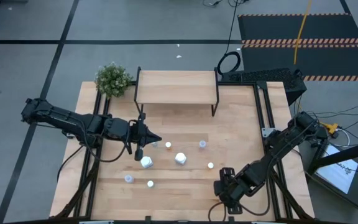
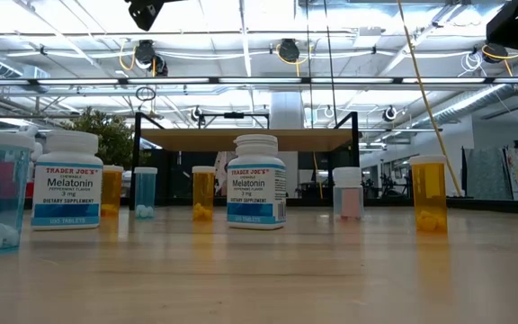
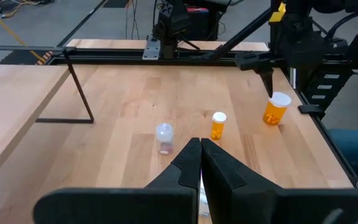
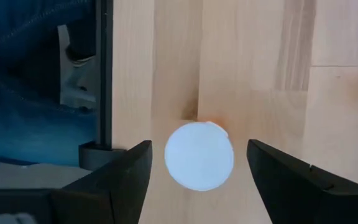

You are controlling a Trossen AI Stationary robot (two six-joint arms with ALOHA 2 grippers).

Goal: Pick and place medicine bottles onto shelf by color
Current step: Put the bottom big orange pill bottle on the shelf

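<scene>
Several white-capped medicine bottles stand on their bases mid-table: two large white ones, a small orange one, a pale one. The shelf stands on black legs at the far edge. My right gripper is open at the near right, pointing steeply down. Its fingers stand on either side of an orange bottle's white cap without touching it. The left wrist view shows that orange bottle just under the right gripper's fingers. My left gripper is shut, hovering above the bottles left of centre.
A small potted plant sits at the far left corner beside the shelf. Black rails run along the table's sides. More bottles stand near the front left. Bare wood lies between the bottles and the shelf.
</scene>
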